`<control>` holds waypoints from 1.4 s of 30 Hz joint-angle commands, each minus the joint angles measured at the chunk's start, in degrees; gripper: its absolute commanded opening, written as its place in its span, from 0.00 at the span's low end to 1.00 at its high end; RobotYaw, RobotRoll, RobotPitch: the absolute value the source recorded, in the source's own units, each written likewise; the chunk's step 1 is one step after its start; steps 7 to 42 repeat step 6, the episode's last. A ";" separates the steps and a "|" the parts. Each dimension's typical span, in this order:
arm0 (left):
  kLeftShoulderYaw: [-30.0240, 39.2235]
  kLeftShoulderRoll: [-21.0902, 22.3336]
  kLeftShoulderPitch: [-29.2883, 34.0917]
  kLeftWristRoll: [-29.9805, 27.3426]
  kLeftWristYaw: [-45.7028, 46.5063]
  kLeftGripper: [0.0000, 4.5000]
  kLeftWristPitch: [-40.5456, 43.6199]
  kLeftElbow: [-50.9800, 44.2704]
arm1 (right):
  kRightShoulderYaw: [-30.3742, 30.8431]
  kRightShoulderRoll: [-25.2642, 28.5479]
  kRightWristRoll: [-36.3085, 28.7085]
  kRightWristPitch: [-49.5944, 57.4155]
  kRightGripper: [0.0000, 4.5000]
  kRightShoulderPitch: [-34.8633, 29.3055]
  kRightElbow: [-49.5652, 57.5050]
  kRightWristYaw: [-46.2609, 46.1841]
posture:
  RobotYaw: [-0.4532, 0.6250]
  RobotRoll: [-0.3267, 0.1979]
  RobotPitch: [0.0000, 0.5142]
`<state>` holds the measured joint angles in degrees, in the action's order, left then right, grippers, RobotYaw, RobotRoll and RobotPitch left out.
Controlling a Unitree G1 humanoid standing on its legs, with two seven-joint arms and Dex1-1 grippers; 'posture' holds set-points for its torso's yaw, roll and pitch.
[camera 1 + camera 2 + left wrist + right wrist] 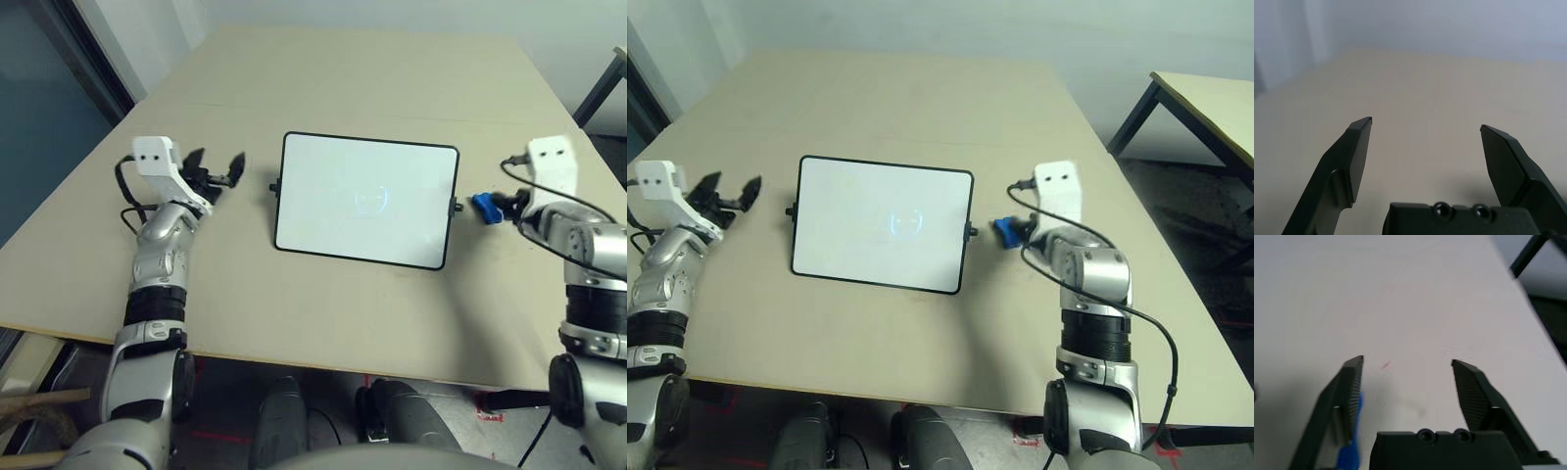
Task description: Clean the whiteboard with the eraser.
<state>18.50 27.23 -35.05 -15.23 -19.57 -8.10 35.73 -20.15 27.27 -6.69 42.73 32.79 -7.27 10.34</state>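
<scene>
The whiteboard (pixel 367 201) lies flat in the middle of the table, with a faint round mark (pixel 372 201) near its centre. Just off its right short side the small blue eraser (pixel 486 207) sits on the table. My right gripper (pixel 1408 362) is at the eraser with its jaws wide open. The blue eraser (pixel 1354 423) shows against one finger (pixel 1349 391), and the gap between the fingers holds nothing. My left gripper (pixel 217 171) hovers open left of the board, a short way from its left edge, with nothing in it.
The beige table (pixel 343 88) stretches far behind the board. Its front edge runs close to my body. A second table (pixel 1205 108) with dark legs stands off to the right, past the table's right edge.
</scene>
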 commanded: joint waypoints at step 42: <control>2.40 2.22 -0.45 0.77 2.19 1.00 -6.93 9.93 | -4.79 4.45 -0.96 -33.67 1.00 -0.78 -29.94 3.45 | 0.34 0.62 0.09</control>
